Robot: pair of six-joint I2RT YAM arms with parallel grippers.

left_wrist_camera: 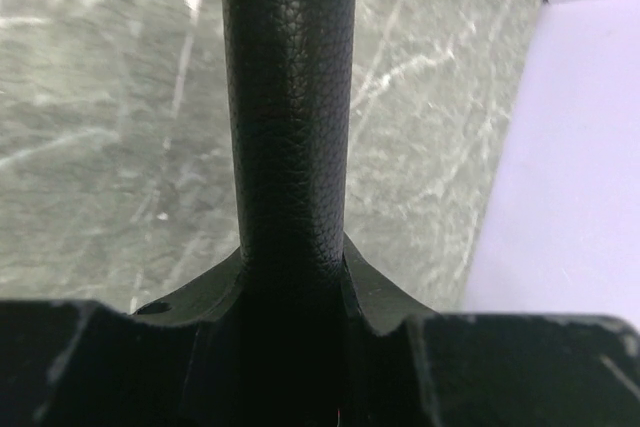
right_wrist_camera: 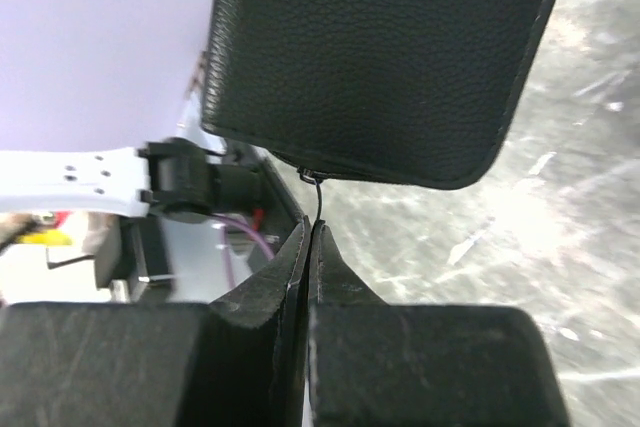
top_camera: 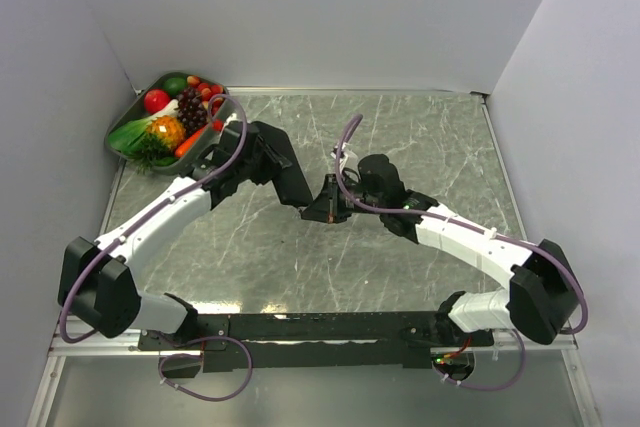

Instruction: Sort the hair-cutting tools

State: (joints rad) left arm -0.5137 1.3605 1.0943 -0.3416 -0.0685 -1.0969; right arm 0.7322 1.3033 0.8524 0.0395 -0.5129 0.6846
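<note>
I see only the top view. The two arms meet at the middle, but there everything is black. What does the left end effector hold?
Observer: The left end effector grips a black pouch, edge-on in its wrist view.
Operator: And the right one?
Observer: The right end effector pinches the thin metal zipper pull at the pouch's corner.
Operator: Any scissors or combs?
Observer: None in the wrist views; only pouch and table.

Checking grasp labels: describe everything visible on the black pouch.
The black pouch is a flat rectangular case with a pebbled leather-like skin, rounded corners and a seamed edge. It is held off the table, clamped edge-on in the left gripper, while the right gripper pinches its thin metal zipper pull.
</note>
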